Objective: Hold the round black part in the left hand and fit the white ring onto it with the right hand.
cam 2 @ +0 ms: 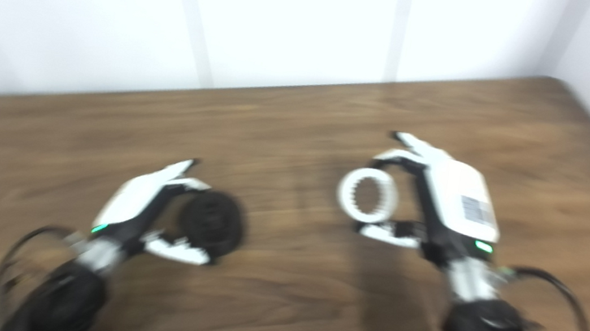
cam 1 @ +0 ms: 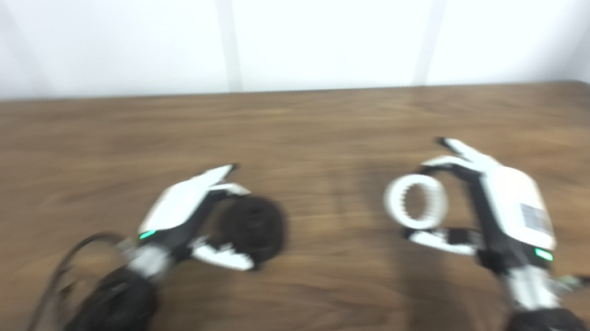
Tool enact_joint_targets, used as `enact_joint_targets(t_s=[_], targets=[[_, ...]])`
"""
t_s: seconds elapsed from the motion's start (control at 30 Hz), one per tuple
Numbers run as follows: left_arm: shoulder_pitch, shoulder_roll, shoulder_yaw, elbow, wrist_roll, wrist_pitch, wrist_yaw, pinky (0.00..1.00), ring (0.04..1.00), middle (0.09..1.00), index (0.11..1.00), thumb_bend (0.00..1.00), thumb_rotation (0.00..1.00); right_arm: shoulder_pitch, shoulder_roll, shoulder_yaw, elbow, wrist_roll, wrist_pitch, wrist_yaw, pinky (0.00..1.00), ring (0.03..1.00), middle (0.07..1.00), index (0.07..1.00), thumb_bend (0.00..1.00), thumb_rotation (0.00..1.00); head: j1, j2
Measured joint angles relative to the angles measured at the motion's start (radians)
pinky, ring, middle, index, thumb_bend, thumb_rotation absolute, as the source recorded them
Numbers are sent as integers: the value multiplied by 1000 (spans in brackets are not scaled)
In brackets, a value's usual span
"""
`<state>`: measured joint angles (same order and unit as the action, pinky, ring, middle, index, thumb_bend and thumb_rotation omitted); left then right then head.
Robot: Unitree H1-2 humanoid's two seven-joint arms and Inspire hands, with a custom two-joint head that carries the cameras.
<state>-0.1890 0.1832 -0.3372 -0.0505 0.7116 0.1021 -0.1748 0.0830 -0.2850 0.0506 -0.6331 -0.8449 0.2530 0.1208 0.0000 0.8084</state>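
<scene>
So the round black part (cam 1: 252, 227) sits gripped in the left hand (cam 1: 191, 214), the white ring (cam 1: 415, 201) pinched in the right hand (cam 1: 486, 205), well apart, nothing fitted yet; bare tabletop (cam 1: 333, 136) between them, its far edge and wall well clear

Brown wooden table (cam 1: 333, 136) fills lower frame — grain running across, all blurred. White wall (cam 1: 314, 20) behind, pale vertical seams; second wall closes far right corner.
</scene>
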Motion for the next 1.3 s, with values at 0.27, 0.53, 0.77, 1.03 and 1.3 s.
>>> enact_joint_targets(t_s=[0.27, 0.53, 0.77, 1.03, 1.3], targets=[[0, -12, -15, -9, 17, 11, -6, 1000, 1000, 1000, 625, 924, 287, 9, -3, 1, 1, 22, -29, 33, 962, 872, 876, 495, 520, 156, 0, 5], [-1, -12, -13, -10, 19, 11, -12, 1000, 1000, 1000, 626, 926, 290, 0, 2, 29, 5, 35, -40, 66, 918, 873, 875, 495, 521, 156, -11, 3], [-3, -12, -11, -10, 19, 11, -19, 1000, 1000, 1000, 628, 927, 297, -30, 36, 98, 12, 25, -43, 94, 920, 877, 880, 495, 522, 155, -9, 3], [-4, -12, -11, -10, 21, 11, -19, 1000, 1000, 1000, 625, 927, 291, -74, 82, 174, 38, -21, -50, 121, 888, 867, 872, 495, 522, 157, -8, 3], [-4, -14, -12, -10, 22, 12, -19, 1000, 1000, 1000, 625, 925, 297, -124, 131, 238, 98, -61, -64, 140, 866, 858, 869, 495, 521, 159, -2, 5]])
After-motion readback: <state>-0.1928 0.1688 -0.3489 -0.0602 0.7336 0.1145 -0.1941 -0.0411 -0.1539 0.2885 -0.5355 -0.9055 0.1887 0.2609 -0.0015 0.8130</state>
